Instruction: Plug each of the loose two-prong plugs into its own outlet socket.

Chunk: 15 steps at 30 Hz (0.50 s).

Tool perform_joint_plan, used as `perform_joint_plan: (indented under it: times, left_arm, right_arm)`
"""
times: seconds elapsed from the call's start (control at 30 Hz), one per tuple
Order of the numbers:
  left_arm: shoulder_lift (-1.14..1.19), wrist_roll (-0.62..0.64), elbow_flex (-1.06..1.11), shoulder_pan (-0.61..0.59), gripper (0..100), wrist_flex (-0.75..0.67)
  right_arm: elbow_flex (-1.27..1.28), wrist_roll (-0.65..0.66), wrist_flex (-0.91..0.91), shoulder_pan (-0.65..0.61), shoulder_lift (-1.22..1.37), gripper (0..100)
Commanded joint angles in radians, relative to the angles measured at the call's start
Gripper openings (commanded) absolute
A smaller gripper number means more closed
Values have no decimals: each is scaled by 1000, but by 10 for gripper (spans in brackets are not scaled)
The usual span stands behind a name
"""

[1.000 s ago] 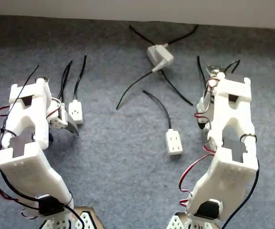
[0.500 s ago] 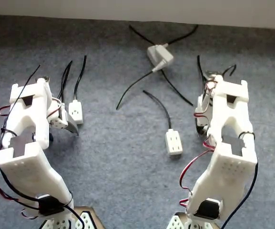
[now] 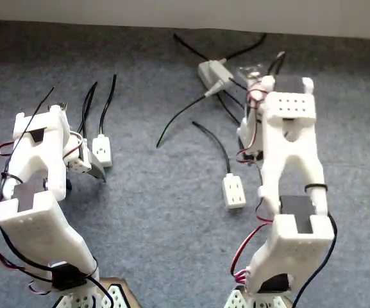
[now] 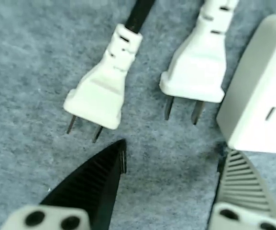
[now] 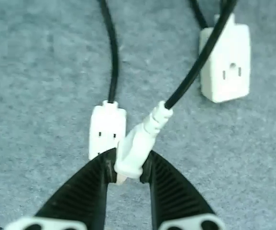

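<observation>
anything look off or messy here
Nothing damaged or spilled. The plug clamped in the right tool sits tilted, and its black cord crosses in front of an outlet socket.

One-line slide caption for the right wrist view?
Right gripper clamps a white two-prong plug near a white outlet socket on grey carpet.

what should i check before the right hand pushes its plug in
1. Grip: right hand shut on the white two-prong plug: ok.
2. Prongs facing the slots: cannot tell, hidden between the fingers.
3. Line-up with the outlet socket: not ok, the plug sits tilted over one corner.
4. Socket slots unblocked: ok.
5. Other arm: left hand open by the loose plugs, holding nothing: ok.
</observation>
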Motion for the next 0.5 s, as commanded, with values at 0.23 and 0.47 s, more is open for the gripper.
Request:
perform_joint_plan:
  times: [0.23, 0.47]
  left_arm:
    - [-15, 5, 1, 22, 312, -8]
    - [-15, 5, 1, 22, 312, -8]
  right_arm:
    - [234, 61, 33, -449, -186, 12]
    - [424, 58, -153, -605, -145, 53]
